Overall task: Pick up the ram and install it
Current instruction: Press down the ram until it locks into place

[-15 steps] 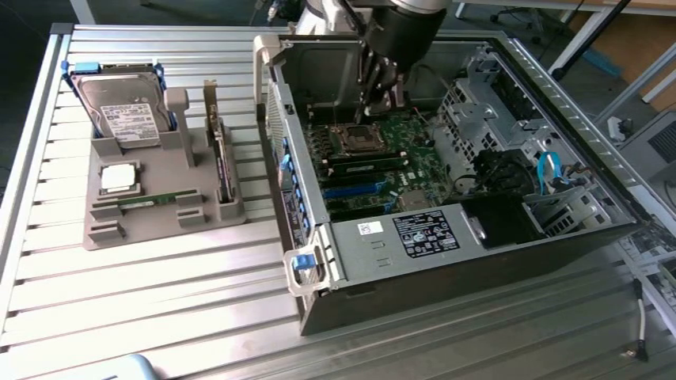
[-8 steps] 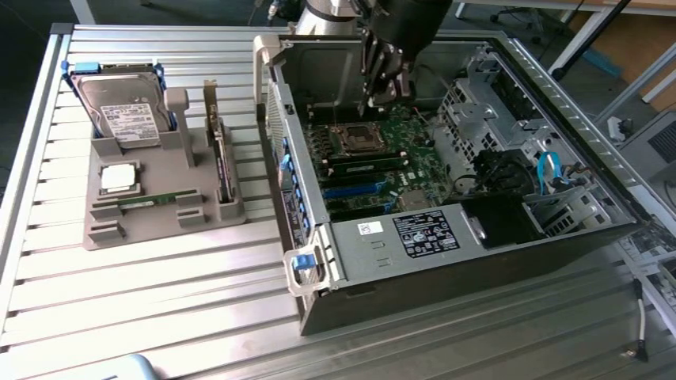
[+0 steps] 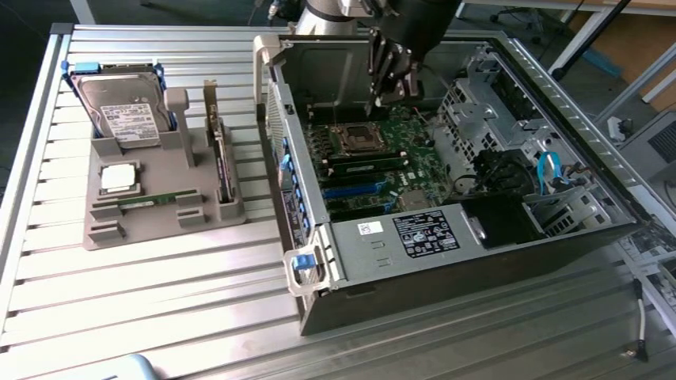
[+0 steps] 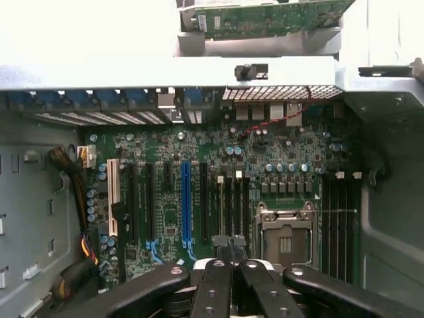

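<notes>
The ram point(image 3: 157, 199), a thin green stick, lies flat in a slot of the grey holder point(image 3: 158, 226) at the exterior view's left, outside the computer. My gripper point(image 3: 381, 99) hangs inside the open computer case point(image 3: 465, 237), above the motherboard point(image 3: 407, 170) and near the processor socket point(image 3: 356, 138). It is far from the ram. In the wrist view its dark fingertips point(image 4: 221, 246) sit pressed together with nothing between them, over the motherboard point(image 4: 199, 172) beside the socket point(image 4: 286, 240). The dark memory slots point(image 4: 338, 225) run alongside that socket.
The holder also carries a hard drive point(image 3: 122, 111), a square silver processor point(image 3: 119, 178) and an upright expansion card point(image 3: 221, 170). Case walls, a drive cage point(image 3: 476, 103) and blue cables point(image 3: 549, 170) surround the board. A green board point(image 4: 265, 20) shows beyond the case wall.
</notes>
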